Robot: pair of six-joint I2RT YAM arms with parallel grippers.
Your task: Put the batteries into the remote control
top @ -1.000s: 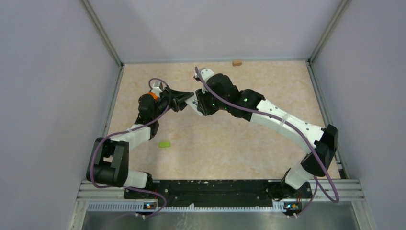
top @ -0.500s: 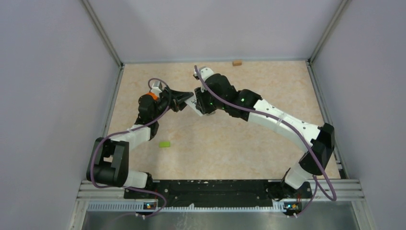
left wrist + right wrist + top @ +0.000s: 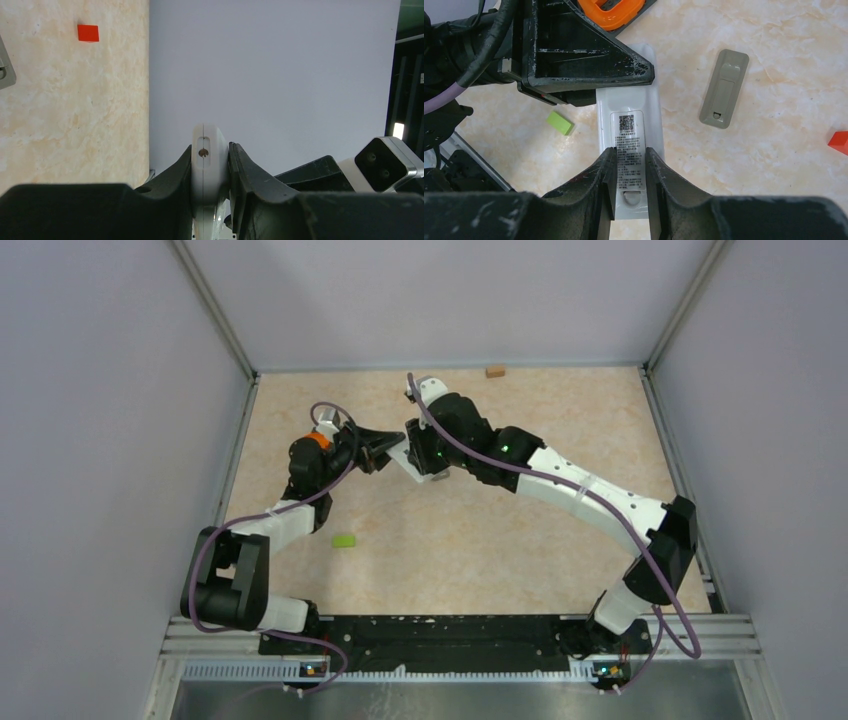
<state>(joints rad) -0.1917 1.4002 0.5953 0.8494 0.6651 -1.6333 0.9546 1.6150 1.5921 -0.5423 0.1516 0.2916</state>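
**Remote control clamped in my left gripper, right gripper poised over its back**

My left gripper (image 3: 210, 150) is clenched on the white remote control (image 3: 629, 125). The remote's rounded end shows between the two fingers, and the rest of its body sticks out over the middle of the desk (image 3: 500, 560). The remote is held well above the desk.

The remote's back faces my right wrist camera and shows a recess with a printed label and a square code. My right gripper (image 3: 630, 150) sits directly over that recess. Its fingers are narrowly parted and grip nothing, and the label shows through the gap between them. I cannot tell whether the fingertips touch the remote.

The grey battery cover (image 3: 724, 90) lies flat on the desk near the remote, on the side toward the right edge. A small green block (image 3: 560, 123) lies on the opposite side, toward the near edge. A red block (image 3: 88, 33) sits near the middle of the desk, under my right arm
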